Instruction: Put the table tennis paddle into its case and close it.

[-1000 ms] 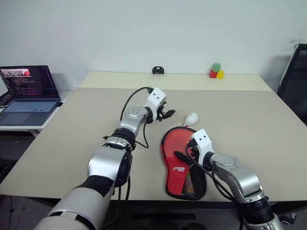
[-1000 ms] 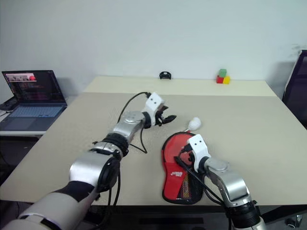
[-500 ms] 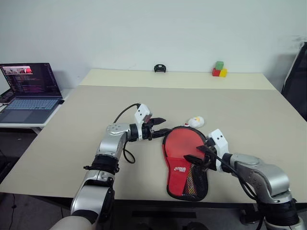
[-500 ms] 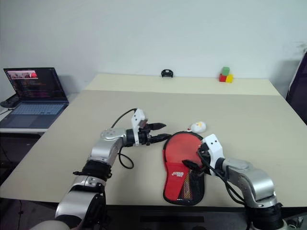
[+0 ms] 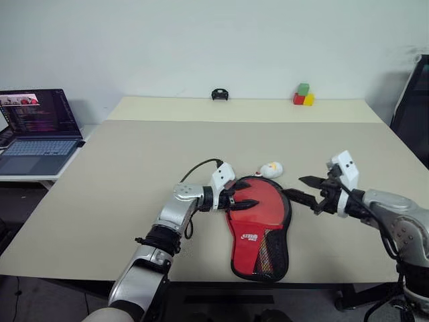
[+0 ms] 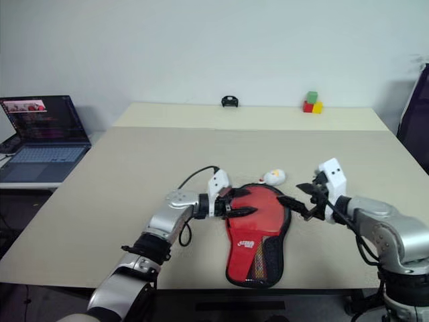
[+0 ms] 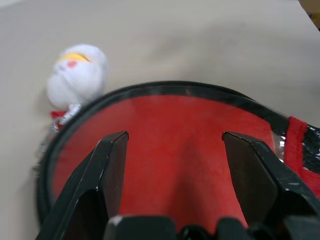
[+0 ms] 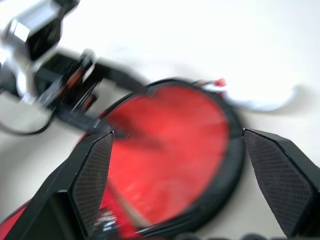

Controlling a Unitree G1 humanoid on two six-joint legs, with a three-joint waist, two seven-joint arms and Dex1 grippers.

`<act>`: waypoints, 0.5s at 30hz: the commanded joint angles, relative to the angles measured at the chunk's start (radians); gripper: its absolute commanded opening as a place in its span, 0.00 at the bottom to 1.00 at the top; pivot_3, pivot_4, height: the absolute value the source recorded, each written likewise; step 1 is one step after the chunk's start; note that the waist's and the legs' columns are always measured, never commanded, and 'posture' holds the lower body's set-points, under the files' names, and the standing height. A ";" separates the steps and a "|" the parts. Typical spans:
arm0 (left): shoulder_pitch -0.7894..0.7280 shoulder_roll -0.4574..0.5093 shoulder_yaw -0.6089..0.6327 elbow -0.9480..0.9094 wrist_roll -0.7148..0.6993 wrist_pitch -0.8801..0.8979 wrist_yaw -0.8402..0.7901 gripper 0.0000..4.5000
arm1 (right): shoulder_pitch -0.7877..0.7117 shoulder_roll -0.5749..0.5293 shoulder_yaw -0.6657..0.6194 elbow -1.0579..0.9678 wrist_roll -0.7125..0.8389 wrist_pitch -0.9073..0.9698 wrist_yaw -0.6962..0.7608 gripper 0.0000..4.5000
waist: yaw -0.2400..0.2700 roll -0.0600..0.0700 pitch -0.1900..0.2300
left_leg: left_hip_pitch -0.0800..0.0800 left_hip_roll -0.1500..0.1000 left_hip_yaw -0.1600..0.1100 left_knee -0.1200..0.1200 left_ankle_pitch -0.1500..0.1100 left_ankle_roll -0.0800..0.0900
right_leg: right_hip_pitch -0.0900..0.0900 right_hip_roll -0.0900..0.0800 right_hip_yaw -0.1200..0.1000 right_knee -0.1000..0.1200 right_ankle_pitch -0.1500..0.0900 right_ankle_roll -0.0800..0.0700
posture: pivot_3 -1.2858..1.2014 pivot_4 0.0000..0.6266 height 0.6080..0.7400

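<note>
Red fabric case (image 5: 258,225) with black mesh pocket lying lower centre on beige table (image 5: 134,168), left gripper (image 5: 245,203) jaws spread over its round end, right gripper (image 5: 303,188) jaws wide, hovering beside, fluffy white toy (image 7: 77,75) touching the rim.

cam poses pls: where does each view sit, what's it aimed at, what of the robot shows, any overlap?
Left and right eye views: on the head, facing forward and down over the table; both arms, left gripper, right gripper.
Left wrist view: behind its spread fingers, aimed at the case.
Right wrist view: behind its wide-open fingers, aimed at the case, showing the left gripper.
Shared: case, white toy.
</note>
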 commanded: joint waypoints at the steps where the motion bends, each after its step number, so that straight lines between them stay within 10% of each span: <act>1: -0.049 -0.039 -0.019 0.101 0.043 -0.063 0.075 0.72 | -0.058 -0.025 0.000 0.053 -0.035 -0.072 -0.007 1.00 | 0.000 0.000 0.000 | 0.000 0.000 0.000 0.000 0.000 0.000 | 0.000 0.000 0.000 0.000 0.000 0.000 | 0.52 0.24 1.00; 15: -0.061 -0.047 -0.079 0.250 0.106 -0.145 0.037 0.72 | -0.301 0.076 0.154 0.384 -0.177 -0.242 -0.029 1.00 | -0.003 0.000 0.000 | 0.002 0.000 0.001 -0.001 0.000 0.000 | 0.000 0.000 0.001 0.001 0.000 0.000 | 0.52 0.24 1.00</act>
